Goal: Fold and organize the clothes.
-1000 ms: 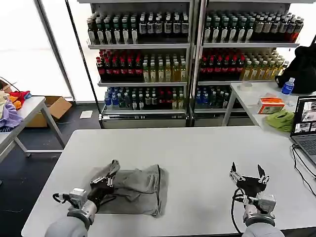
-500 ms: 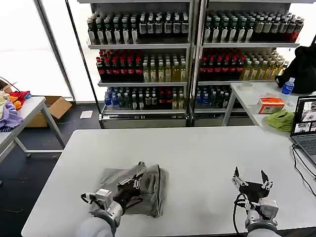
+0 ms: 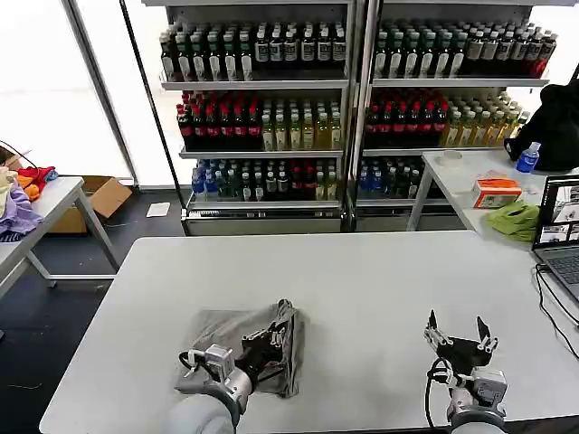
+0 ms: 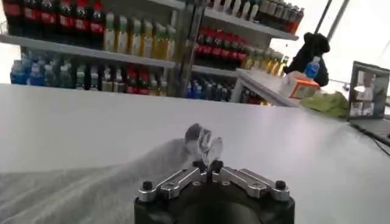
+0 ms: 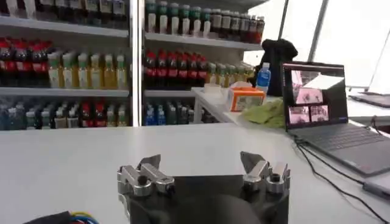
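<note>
Near the front of the white surface point(image 3: 362, 280), the left tool point(image 3: 271, 338) pinches a fold of the grey T-shirt point(image 3: 237, 327), which lies bunched on the left. The right tool point(image 3: 460, 331) hovers spread wide, holding nothing. Far behind, shelves point(image 3: 344, 86) hold bottles with labels too small to read.

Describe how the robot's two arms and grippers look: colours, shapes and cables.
Both arms have smooth grey forearms ending in silver metal wrist blocks. The left gripper and right gripper are black, with silver jaws held by dark bolts, as the wrist views show. Black cables loop at each wrist; blue and yellow wires sit beside the right one.
</note>
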